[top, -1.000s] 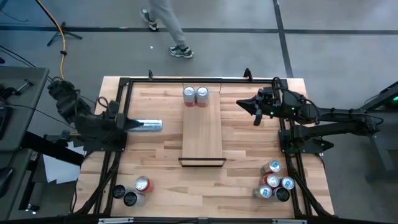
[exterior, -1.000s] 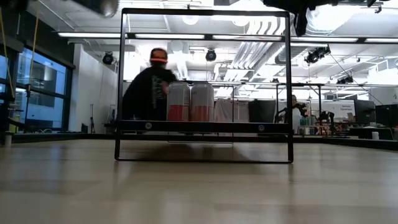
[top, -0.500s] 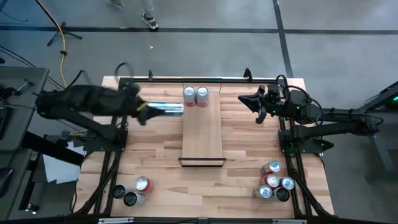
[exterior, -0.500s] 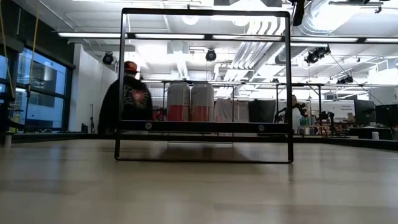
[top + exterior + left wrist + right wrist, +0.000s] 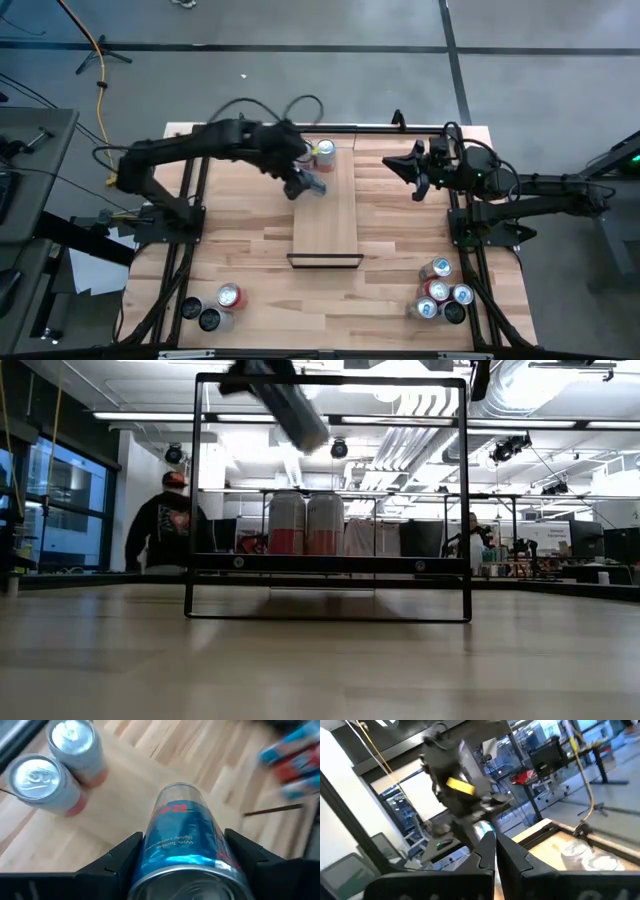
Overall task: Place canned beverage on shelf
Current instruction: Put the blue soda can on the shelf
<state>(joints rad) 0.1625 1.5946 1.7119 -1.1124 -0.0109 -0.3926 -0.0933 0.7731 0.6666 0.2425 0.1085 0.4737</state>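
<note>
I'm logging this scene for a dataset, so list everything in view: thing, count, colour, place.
blue can: 1, blue with red lettering, held tilted in the air above the shelf's far half
shelf: 1, light wood with black frame, centre of the table
pink cans: 2, silver and pink, upright side by side on the shelf's far end
left can cluster: 3, two dark-topped and one red-and-silver, near-left corner
right can cluster: about 5, red, blue and silver, near-right corner
table: 1, butcher-block wood, black edge rails
person: 1, dark jacket, orange cap, in the room behind
left gripper: shut on the blue can, over the shelf
right gripper: shut, empty, above the table's far-right part
</note>
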